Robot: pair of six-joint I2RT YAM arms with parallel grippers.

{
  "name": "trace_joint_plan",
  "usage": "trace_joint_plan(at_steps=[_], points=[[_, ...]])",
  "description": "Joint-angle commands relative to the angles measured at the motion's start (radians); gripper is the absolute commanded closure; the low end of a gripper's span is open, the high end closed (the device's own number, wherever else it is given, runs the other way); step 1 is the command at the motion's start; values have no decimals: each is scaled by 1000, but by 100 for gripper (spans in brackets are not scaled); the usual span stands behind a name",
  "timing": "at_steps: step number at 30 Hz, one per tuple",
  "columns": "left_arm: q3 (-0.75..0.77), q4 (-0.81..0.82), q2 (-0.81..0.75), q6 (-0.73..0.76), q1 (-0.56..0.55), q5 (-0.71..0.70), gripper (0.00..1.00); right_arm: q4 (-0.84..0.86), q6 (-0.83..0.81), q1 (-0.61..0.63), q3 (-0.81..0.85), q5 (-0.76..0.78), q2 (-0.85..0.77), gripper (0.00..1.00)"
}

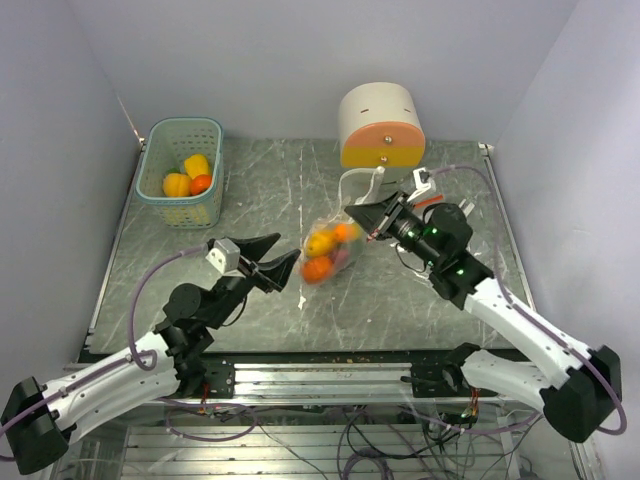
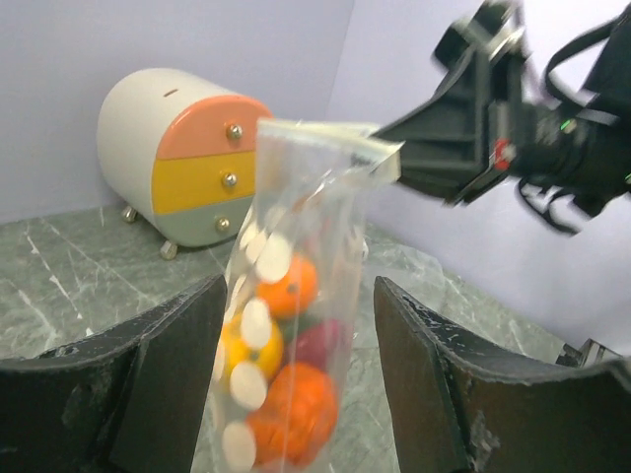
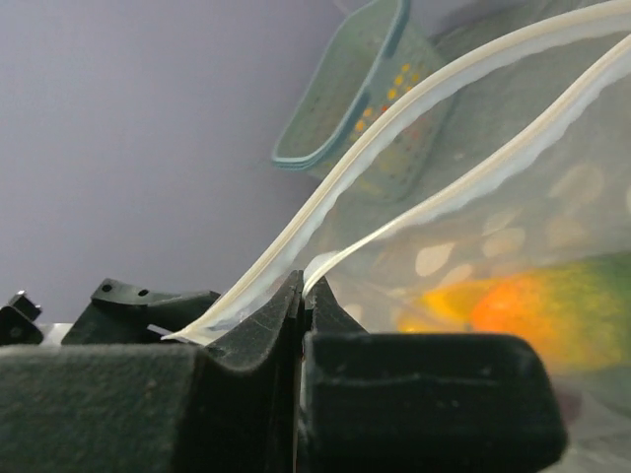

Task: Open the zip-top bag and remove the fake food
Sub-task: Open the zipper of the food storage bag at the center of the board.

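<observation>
Your right hand (image 1: 350, 214) is clamped on the top edge of the zip-top bag (image 1: 314, 226), the fake food (image 1: 317, 268) inside; your left hand (image 1: 289, 248) stands apart, just beside the bag.

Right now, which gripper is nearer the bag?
Right. The right gripper is shut on the bag at its top edge; the left gripper stands open beside the bag's lower part, apparently apart from it.
</observation>
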Motion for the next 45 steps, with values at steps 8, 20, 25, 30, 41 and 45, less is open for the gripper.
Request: trace_joint_plan(at_steps=[8, 20, 25, 30, 41, 45], points=[[-6, 25, 95, -27, -3, 8, 31, -830, -605, -5, 413, 289, -28, 100], [16, -19, 116, -21, -3, -26, 29, -766, -661, 104, 248, 105, 205, 100], [35, 3, 206, -37, -3, -38, 22, -722, -679, 165, 192, 52, 192, 100], [65, 128, 397, -118, -3, -18, 23, -655, -663, 180, 121, 1, 101, 100], [149, 259, 663, -231, -4, -59, 14, -653, -657, 184, 77, -31, 31, 100], [175, 249, 676, -236, -4, -55, 13, -642, -658, 185, 67, -30, 40, 100]])
